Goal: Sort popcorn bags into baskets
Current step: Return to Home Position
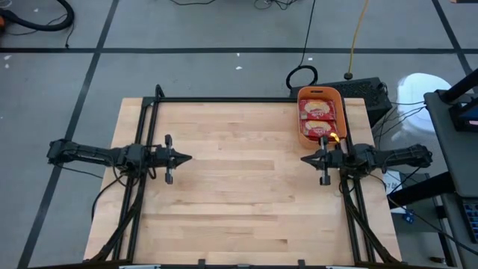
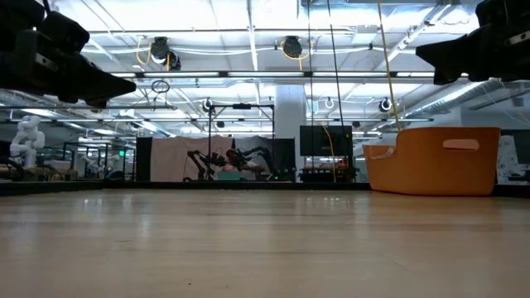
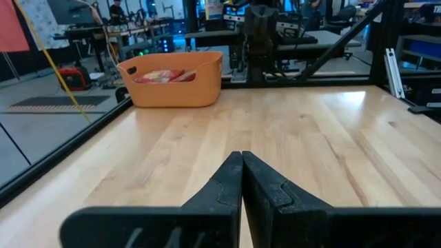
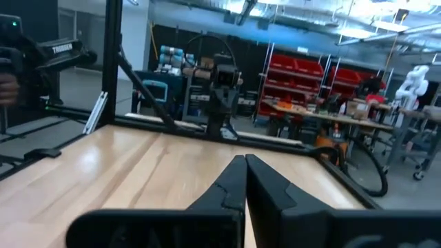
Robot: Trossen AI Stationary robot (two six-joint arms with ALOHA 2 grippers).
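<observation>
Smooth pale wood table, smooth orange plastic basket, glossy red popcorn bags, black metal frame.

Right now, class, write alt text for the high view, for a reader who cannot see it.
An orange bin holding red popcorn bags sits at a corner of a wooden table, close beside the right gripper. The right gripper and the left gripper, both shut, point toward each other across the tabletop.
</observation>
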